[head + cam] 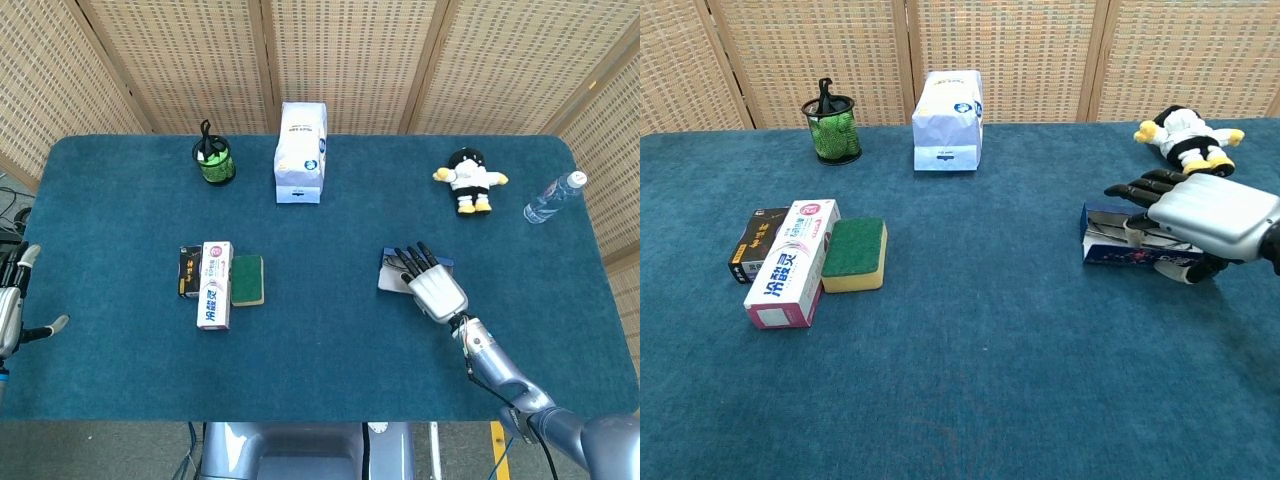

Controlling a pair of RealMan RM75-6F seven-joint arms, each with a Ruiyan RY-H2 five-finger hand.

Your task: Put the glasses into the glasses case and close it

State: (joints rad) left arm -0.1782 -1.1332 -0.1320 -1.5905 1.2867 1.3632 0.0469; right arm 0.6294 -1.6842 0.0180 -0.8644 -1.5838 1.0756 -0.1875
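At the right of the blue-carpeted counter (330, 340), your right hand (1200, 215) lies flat, fingers spread, holding and lifting the dark-blue rectangular glasses case (1118, 245) lid up to close it.

blue glasses case (1120, 247) lies still open on the table's right, glasses partly visible.

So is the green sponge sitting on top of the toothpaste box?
No, the green sponge lies flat on the table beside the toothpaste box, along its right edge.
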